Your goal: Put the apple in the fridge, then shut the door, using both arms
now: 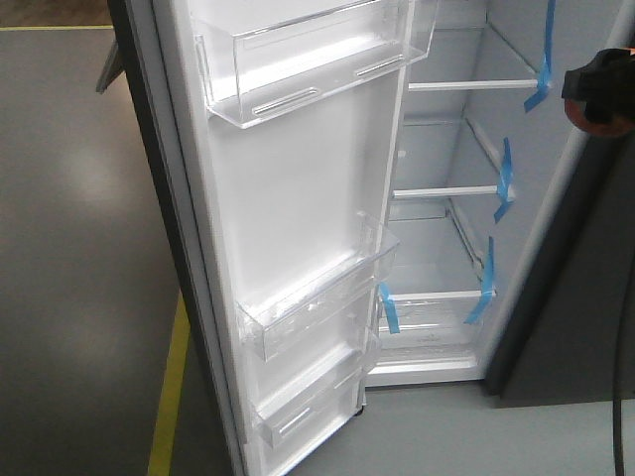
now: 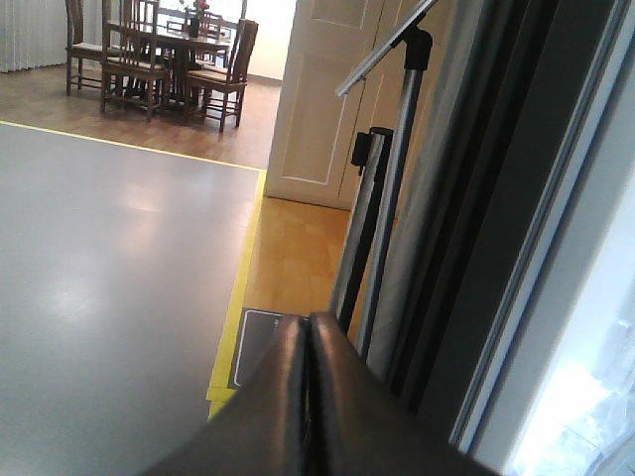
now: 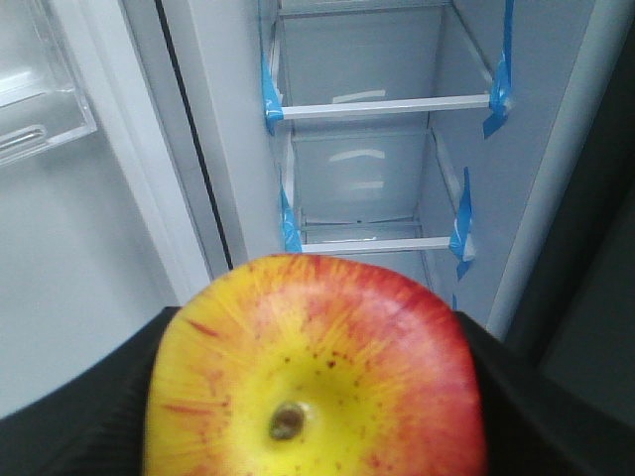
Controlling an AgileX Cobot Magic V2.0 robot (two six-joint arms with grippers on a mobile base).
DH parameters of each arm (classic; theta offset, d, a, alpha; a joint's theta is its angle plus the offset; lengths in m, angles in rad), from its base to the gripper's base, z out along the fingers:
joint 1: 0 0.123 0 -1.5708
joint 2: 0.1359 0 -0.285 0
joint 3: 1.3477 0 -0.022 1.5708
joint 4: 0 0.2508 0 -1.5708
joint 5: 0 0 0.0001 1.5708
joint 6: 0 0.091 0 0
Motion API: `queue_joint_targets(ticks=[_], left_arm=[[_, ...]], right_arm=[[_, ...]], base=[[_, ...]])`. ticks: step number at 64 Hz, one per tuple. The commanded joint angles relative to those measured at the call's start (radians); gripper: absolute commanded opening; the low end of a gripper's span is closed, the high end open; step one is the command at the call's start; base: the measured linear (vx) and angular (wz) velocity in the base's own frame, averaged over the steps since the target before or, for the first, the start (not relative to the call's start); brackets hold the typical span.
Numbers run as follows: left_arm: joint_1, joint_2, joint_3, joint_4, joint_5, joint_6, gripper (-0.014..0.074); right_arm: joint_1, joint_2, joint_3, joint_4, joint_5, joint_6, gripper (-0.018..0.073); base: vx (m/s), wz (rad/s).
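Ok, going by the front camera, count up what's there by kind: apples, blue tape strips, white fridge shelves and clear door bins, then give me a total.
apple: 1
blue tape strips: 4
white shelves: 3
clear door bins: 3
Total: 11

A glossy grey floor [image 2: 109, 278] is bordered by a yellow line [image 2: 238, 297] that turns a corner at its far edge. Beyond the line lies light wooden flooring [image 2: 298, 248], with a small dark plate [image 2: 253, 347] outlined in white set just inside the strip. Two slanted metal poles [image 2: 397, 169] rise beside a beige panelled door [image 2: 317, 99]. Far back, wooden chairs [image 2: 223, 84] surround a dark dining table [image 2: 184, 45]. In the front view, a plain dark grey cabinet [image 1: 585, 297] stands at the right, with a thin black cable [image 1: 622, 416] hanging before it.
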Motion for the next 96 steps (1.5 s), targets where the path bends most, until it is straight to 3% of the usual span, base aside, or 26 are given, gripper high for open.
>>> queue_joint_targets(ticks=[1,96], left_arm=[[-0.006,-0.014,0.029,-0.002,-0.08,-0.009,-0.0006],[-0.006,-0.014,0.029,-0.002,-0.08,-0.009,-0.0006]], right_arm=[[-0.004,-0.03,-0.032,0.002,-0.079,-0.007,0.0008],[-0.004,-0.03,-0.032,0.002,-0.079,-0.007,0.0008]], base=[[0.03,0.0],[0.04,0.02]])
